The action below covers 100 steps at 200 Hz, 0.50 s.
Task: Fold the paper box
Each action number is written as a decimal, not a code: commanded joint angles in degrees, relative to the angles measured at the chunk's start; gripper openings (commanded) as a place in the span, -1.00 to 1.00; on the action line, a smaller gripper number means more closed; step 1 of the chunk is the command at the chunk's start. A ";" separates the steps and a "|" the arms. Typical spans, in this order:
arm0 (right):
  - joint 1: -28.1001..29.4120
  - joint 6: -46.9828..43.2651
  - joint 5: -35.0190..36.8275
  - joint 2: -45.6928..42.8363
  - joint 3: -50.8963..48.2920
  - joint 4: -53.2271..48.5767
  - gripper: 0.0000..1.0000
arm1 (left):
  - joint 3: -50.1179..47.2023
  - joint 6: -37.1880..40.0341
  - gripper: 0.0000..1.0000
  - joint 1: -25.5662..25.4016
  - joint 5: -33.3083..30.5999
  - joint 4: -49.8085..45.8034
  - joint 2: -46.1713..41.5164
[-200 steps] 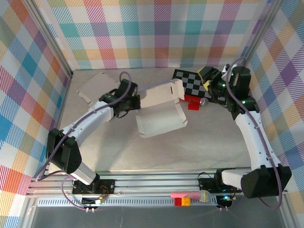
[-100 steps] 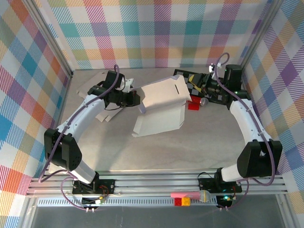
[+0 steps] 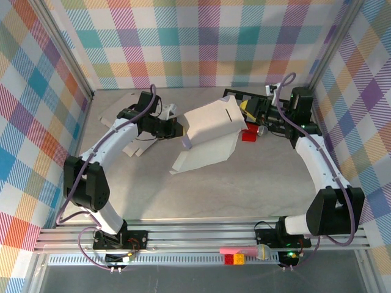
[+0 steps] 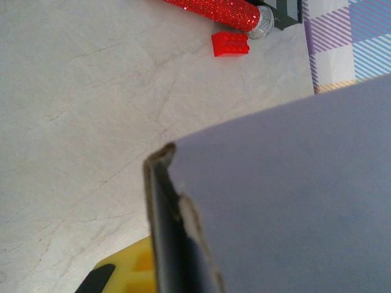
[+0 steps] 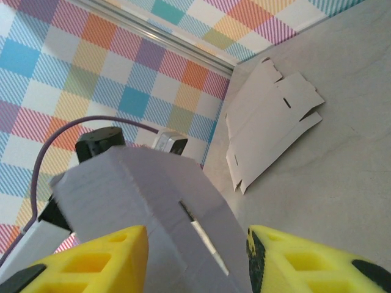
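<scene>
The paper box [image 3: 211, 122] is a white cardboard blank, half folded, held off the table in the middle. Its upper panel is raised and slanted, and a lower flap [image 3: 204, 152] hangs down to the table. My left gripper [image 3: 179, 129] is shut on the box's left edge; in the left wrist view one yellow finger [image 4: 125, 271] sits beside that edge [image 4: 164, 201]. My right gripper [image 3: 249, 112] is at the box's right end. In the right wrist view the slotted panel [image 5: 177, 207] shows between the yellow fingers of my right gripper [image 5: 195, 262], which is still part open.
Flat cardboard blanks [image 3: 125, 113] lie at the back left, also in the right wrist view [image 5: 269, 122]. A checkered board [image 3: 238, 101], a red brick [image 3: 248, 135] and a red glitter microphone [image 4: 214, 9] lie under and beside the right gripper. Plaid walls close three sides.
The box has been lifted and tilted, its lower flap swinging down. The right gripper has moved in and partly closed at the box's right end. The left arm has stayed nearly in place.
</scene>
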 commanded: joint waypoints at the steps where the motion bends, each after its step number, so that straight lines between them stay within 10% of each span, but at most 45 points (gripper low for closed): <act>1: 0.54 0.42 -2.60 -1.94 -0.53 3.33 -0.08 | 2.60 -1.11 -1.00 0.77 3.29 0.70 0.68; 100: 3.46 -6.00 -0.92 -1.25 2.45 -3.55 -0.08 | 3.27 -1.38 -1.00 0.77 4.36 0.73 1.21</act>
